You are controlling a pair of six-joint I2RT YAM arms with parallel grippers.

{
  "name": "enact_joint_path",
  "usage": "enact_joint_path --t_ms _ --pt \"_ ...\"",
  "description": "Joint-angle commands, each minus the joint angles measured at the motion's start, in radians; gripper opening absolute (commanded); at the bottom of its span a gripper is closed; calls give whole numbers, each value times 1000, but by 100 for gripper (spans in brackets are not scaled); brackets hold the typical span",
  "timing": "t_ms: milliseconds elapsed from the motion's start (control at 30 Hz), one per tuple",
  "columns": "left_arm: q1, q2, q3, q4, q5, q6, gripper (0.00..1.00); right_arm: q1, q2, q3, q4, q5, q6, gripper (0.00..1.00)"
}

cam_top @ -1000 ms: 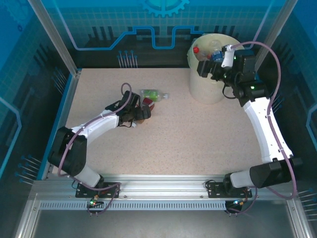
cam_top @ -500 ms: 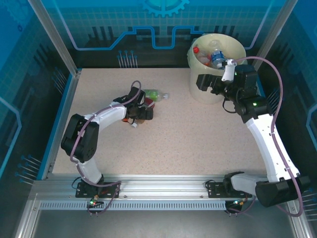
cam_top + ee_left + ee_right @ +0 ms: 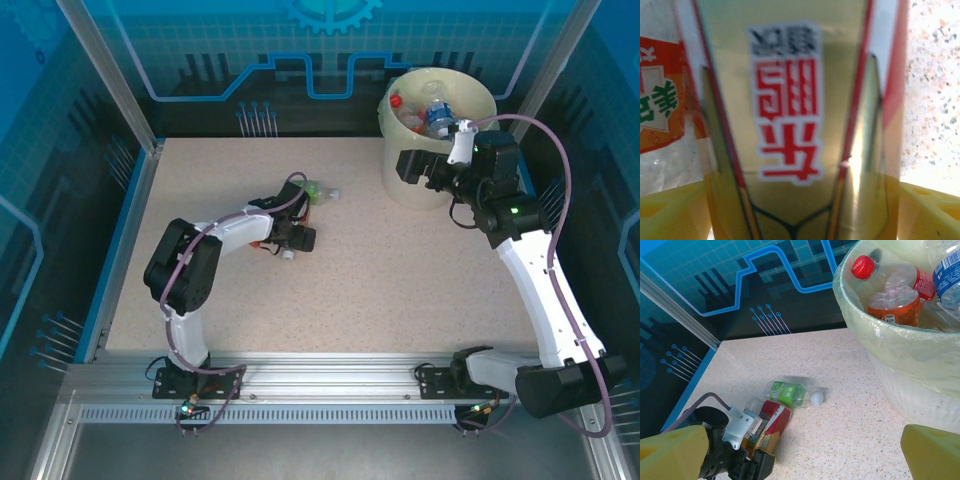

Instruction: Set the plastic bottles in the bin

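Speckled beige tabletop (image 3: 400, 290): near its middle, the left gripper (image 3: 300, 238) clamps a red-and-gold-labelled plastic bottle (image 3: 800, 125), apparently for lifting; the right gripper (image 3: 418, 165) hangs wide, empty, beside the bag-lined white bin (image 3: 420, 198), far-right corner.

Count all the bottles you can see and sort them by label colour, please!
Green-label bottle: 1
Red-and-gold-label bottle: 1
Orange-label bottles: 2
Red-label bottle: 1
Blue-label bottle: 1
Total: 6 in sight; the bin may hide more.
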Motion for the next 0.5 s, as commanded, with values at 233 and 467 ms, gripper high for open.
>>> enact_joint_path --t_ms 233,467 --pt "-16 53 18 83 -62 -50 72 15 -25 -67 19 -54 -5 100" --pt "-36 -26 -66 192 0 -61 56 64 -25 -98 62 -133 -62 100"
